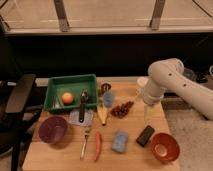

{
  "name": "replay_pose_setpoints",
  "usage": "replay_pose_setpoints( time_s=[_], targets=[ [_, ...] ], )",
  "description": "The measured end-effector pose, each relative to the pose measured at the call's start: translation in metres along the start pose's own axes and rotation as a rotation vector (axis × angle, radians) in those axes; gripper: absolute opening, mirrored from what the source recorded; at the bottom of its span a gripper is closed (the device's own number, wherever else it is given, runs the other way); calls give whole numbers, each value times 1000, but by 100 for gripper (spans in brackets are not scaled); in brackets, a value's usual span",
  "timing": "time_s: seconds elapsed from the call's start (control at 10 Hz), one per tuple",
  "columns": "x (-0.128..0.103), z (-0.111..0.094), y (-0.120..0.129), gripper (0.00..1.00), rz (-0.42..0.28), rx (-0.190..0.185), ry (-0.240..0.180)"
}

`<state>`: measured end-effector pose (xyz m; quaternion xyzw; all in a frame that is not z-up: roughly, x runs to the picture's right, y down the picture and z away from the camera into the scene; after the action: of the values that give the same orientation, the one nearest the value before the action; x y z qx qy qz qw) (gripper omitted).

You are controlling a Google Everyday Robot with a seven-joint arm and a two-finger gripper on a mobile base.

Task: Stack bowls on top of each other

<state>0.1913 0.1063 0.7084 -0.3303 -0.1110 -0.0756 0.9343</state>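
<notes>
The dark purple bowl [52, 129] sits upright at the front left of the wooden table [130, 159]. The glossy orange-red bowl [164, 146] sits upright at the front right corner. The two bowls are far apart, with several items between them. My white arm [167, 76] reaches in from the right and bends down over the table's right side. The gripper [148, 111] hangs above the table, behind the orange-red bowl and well to the right of the purple one. It holds nothing that I can see.
A green tray [70, 85] at the back left holds an orange fruit [67, 97]. A blue cup [108, 98], banana [102, 116], dark grapes [121, 109], blue sponge [119, 141], black block [145, 135], red pepper [97, 146] and fork [85, 142] lie mid-table. A chair [15, 102] stands left.
</notes>
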Motion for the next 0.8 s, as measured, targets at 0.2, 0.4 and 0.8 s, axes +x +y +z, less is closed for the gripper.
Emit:
replay_pose_setpoints(
  time_s=[0.2, 0.4, 0.8],
  targets=[
    [0, 1, 0, 69, 0, -1, -1],
    [1, 0, 0, 69, 2, 0, -1],
    [26, 15, 17, 69, 43, -38, -2]
  ],
)
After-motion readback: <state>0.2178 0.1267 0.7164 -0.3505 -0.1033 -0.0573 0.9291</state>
